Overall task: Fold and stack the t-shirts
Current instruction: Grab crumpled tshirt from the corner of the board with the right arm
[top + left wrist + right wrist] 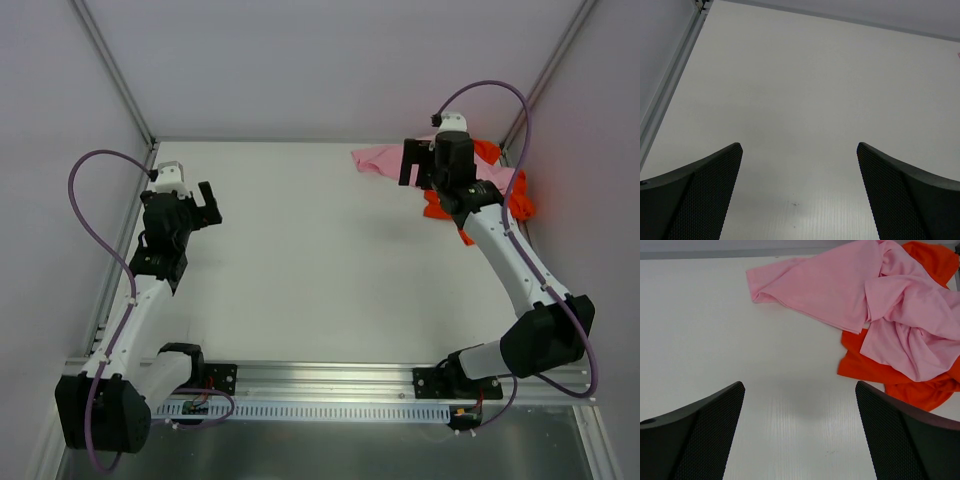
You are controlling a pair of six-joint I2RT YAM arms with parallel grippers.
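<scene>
Left pincer hangs released over the white bench on its left side, jaws spread wide and gripping nothing. Right pincer is likewise spread and empty, poised above the bench just short of the t-shirts (both crumpled, neither folded). Here the light pink shirt lies rumpled on top of the orange-red shirt, with one pink flap stretched toward the bench's middle. The heap sits in the far right corner.
</scene>
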